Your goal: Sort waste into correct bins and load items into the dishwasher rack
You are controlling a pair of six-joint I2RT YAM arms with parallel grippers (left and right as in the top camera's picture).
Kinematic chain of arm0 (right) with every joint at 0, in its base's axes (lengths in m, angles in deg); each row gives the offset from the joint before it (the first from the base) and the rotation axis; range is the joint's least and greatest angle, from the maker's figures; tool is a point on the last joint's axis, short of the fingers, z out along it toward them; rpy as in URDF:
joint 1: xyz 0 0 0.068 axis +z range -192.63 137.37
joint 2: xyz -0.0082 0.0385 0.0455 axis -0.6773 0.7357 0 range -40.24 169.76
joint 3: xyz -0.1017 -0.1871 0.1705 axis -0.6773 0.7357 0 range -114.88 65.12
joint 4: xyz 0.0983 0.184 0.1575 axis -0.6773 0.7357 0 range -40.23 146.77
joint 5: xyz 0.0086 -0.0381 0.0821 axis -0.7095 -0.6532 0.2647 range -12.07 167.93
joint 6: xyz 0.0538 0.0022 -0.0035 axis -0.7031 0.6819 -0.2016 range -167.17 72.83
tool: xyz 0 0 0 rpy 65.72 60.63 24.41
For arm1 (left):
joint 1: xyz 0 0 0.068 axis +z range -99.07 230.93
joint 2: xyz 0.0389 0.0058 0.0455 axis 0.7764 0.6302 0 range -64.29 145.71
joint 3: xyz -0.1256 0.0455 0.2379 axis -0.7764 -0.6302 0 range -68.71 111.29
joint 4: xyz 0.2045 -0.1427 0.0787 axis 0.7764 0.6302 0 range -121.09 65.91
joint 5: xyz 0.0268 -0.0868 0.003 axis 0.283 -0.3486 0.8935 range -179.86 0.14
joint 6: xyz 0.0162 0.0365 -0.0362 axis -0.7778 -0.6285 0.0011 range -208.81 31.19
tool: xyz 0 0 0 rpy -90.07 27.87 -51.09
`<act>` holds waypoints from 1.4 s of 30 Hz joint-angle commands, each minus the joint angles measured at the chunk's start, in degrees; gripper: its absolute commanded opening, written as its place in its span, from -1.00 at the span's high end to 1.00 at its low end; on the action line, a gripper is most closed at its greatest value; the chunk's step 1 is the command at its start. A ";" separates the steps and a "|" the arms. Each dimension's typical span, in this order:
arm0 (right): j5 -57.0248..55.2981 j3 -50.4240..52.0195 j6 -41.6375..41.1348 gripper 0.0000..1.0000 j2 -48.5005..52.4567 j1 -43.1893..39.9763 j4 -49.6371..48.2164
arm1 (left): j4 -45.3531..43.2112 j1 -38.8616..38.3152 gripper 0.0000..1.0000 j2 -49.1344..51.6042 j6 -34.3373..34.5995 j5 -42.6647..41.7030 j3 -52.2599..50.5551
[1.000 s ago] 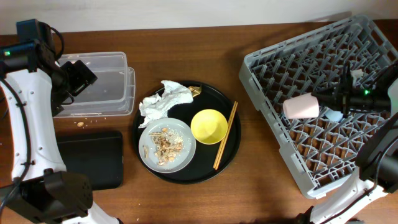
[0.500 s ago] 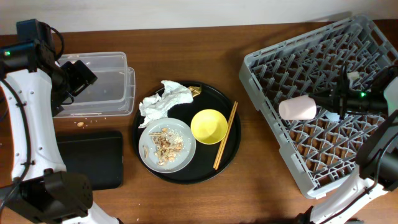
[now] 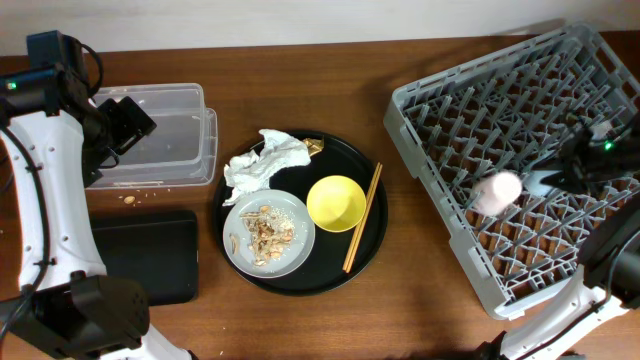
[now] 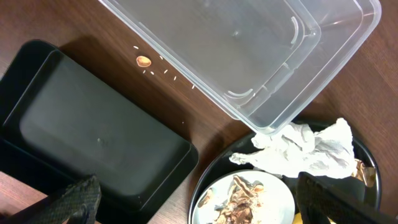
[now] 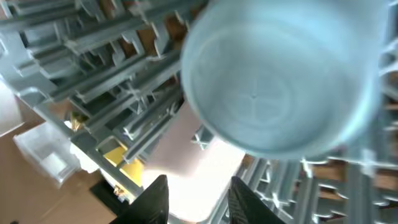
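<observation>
My right gripper (image 3: 527, 184) is over the grey dishwasher rack (image 3: 470, 100), opening, and the pink cup (image 3: 497, 192) lies in the rack just left of its fingers. The light-blue cup (image 5: 280, 81) sits in the rack just beyond. My left gripper (image 3: 120, 125) hangs open and empty over the clear tub (image 3: 165, 135). White napkins (image 3: 265, 160), a gold wrapper (image 3: 314, 146), the grey plate (image 3: 300, 245) with food scraps (image 3: 262, 228), the yellow bowl (image 3: 335, 203) and the chopsticks (image 3: 363, 217) lie on the round serving tray.
The flat black tray (image 3: 150, 255) lies in front of the tub, with crumbs (image 3: 130, 198) on the table between them. The round black serving tray (image 3: 375, 240) is mid-table. The left wrist view shows the tub (image 4: 249, 50), black tray (image 4: 93, 130) and napkins (image 4: 305, 149).
The pink cup has moved right and down toward the rack floor with my right gripper, tilting as it went. The left arm has not moved.
</observation>
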 commanded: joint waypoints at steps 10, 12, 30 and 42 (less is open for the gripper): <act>-4.81 -11.17 11.21 -0.23 -15.89 13.00 8.15 | 0.04 0.31 -0.98 -1.66 0.52 0.42 1.03; -5.86 -11.08 16.55 -0.51 -15.82 18.78 7.37 | 0.04 0.31 -0.98 -1.66 0.52 0.42 1.01; -30.71 -7.78 12.57 -0.09 1.90 46.29 1.79 | 0.04 0.31 -0.98 -1.66 0.52 0.42 1.03; -34.75 -1.36 10.88 -0.16 2.10 46.29 -4.04 | 0.04 0.31 -0.99 -1.66 0.52 0.42 1.03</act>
